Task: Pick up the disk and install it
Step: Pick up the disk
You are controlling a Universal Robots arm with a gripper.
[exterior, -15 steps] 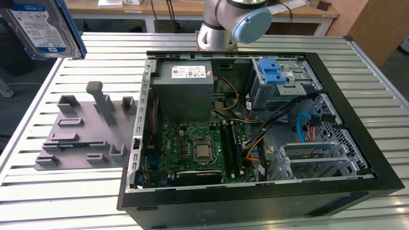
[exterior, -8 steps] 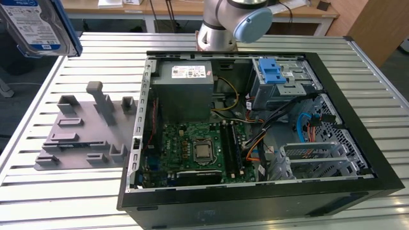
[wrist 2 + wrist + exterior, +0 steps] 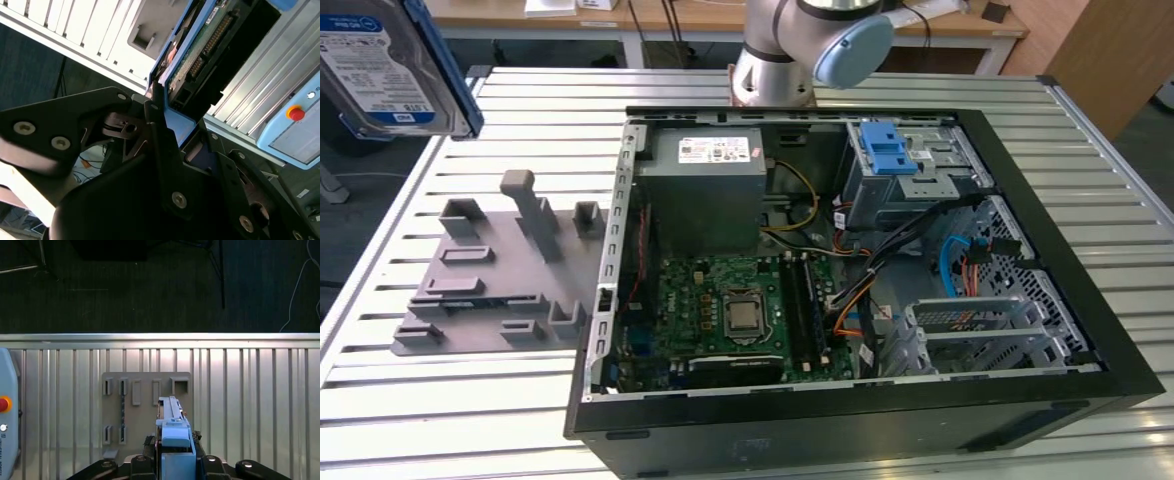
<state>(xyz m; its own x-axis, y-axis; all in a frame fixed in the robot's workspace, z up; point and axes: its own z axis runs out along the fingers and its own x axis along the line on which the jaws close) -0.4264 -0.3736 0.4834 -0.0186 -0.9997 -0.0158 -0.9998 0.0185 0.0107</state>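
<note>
Blue plastic of the bracket (image 3: 176, 440) sits pinched between the black fingers (image 3: 160, 135) of the tool (image 3: 180, 120), which holds the one disk (image 3: 390, 68) on edge, aloft and free all round. Below it lies one grey fixture plate (image 3: 142, 390) on the slatted counter (image 3: 507, 400), near its edge. One open computer case (image 3: 854, 430) stands just beside the plate, at the exterior view's right.

Exterior view overhead; both wrist views hug disk (image 3: 199, 52) (image 3: 174, 437)
</note>
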